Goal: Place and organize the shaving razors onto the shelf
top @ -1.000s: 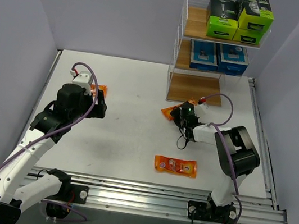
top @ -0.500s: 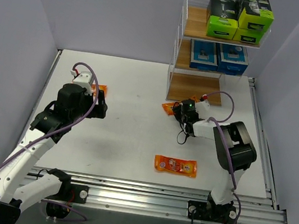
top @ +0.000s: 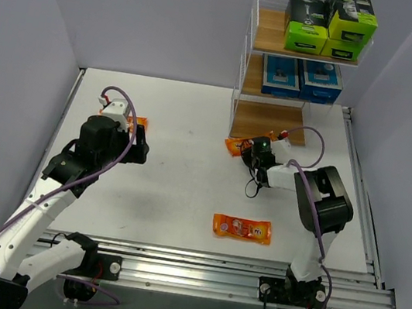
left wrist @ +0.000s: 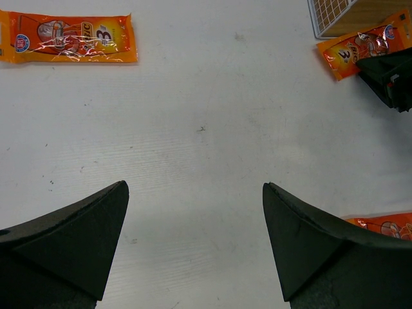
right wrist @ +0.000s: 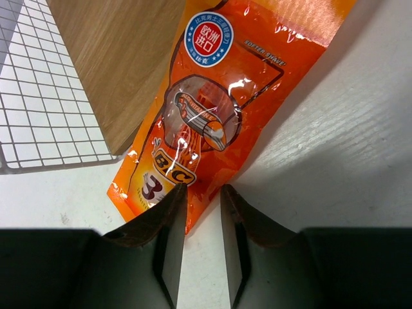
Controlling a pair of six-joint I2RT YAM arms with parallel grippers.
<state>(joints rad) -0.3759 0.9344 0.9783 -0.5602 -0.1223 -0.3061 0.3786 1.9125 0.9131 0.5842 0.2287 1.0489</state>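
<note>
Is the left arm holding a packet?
No, the left fingers stand wide apart with only table between them.

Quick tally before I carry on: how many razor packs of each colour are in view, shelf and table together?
Orange packets: 3, all on the table
Black-and-lime boxes: 3 visible, on the top tier of the shelf
Blue cards: 2, on the middle tier
Total: 8
</note>
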